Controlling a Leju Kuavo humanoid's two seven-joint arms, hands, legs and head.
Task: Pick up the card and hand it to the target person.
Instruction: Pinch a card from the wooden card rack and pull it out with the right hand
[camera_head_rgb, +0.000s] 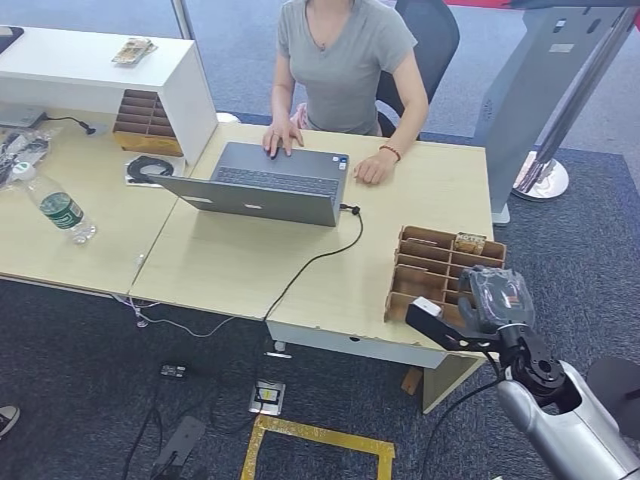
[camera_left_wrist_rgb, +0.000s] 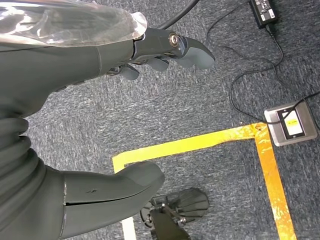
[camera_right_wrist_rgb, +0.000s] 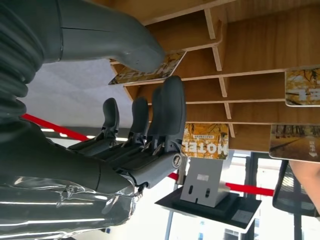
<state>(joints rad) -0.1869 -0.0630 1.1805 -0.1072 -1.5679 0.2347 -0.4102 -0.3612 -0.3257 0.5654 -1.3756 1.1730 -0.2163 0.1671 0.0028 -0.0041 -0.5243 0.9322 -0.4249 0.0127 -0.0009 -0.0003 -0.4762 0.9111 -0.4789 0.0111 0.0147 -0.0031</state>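
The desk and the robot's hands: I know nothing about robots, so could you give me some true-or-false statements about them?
1. A person sits with one hand on the laptop. True.
2. The laptop is closed. False: its lid is open.
3. The right hand is at the wooden card rack. True.
4. The left hand holds a card. False: it holds nothing, fingers apart, over the carpet.
5. The water bottle stands upright. True.

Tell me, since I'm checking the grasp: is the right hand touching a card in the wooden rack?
Touching. The right wrist view shows the thumb lying on a card in the wooden rack, with the fingers just under it.
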